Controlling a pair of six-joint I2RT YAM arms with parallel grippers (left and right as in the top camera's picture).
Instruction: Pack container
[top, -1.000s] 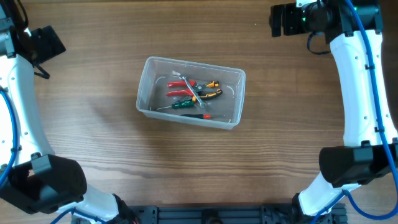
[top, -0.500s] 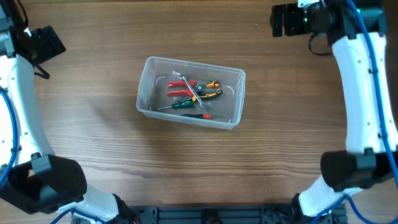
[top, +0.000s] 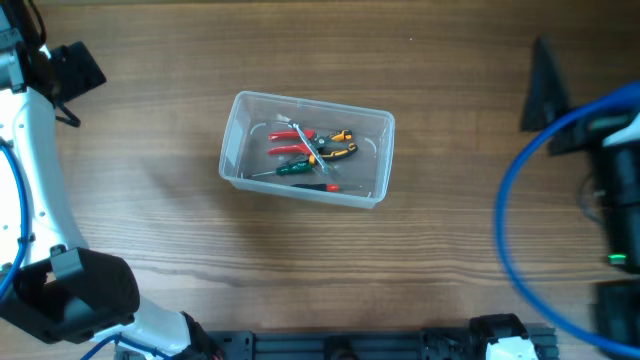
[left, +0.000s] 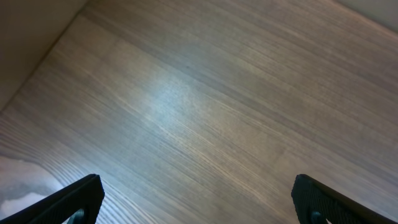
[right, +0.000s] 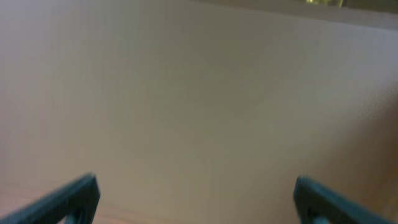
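Note:
The container (top: 236, 150), a clear plastic tub, sits on the wooden table left of centre. Inside lie red-handled pliers (top: 290, 137), orange-and-black pliers (top: 338, 148) and a green-handled screwdriver (top: 293, 168). My left gripper (top: 78, 68) is at the far left corner, well away from the tub. In the left wrist view it (left: 199, 202) is open and empty over bare wood. My right arm (top: 620, 150) is raised close to the overhead camera and shows large and blurred at the right edge. In the right wrist view the right gripper (right: 199, 199) is open and empty, facing a blurred plain beige surface.
A blue cable loop (top: 510, 230) hangs from the right arm over the table's right side. The left arm's white link (top: 35, 170) runs down the left edge. The table's far left edge shows in the left wrist view (left: 37, 56).
My right arm has left the far right corner and swung up toward the overhead camera, now large and blurred. The left arm, the tub and the tools have not moved.

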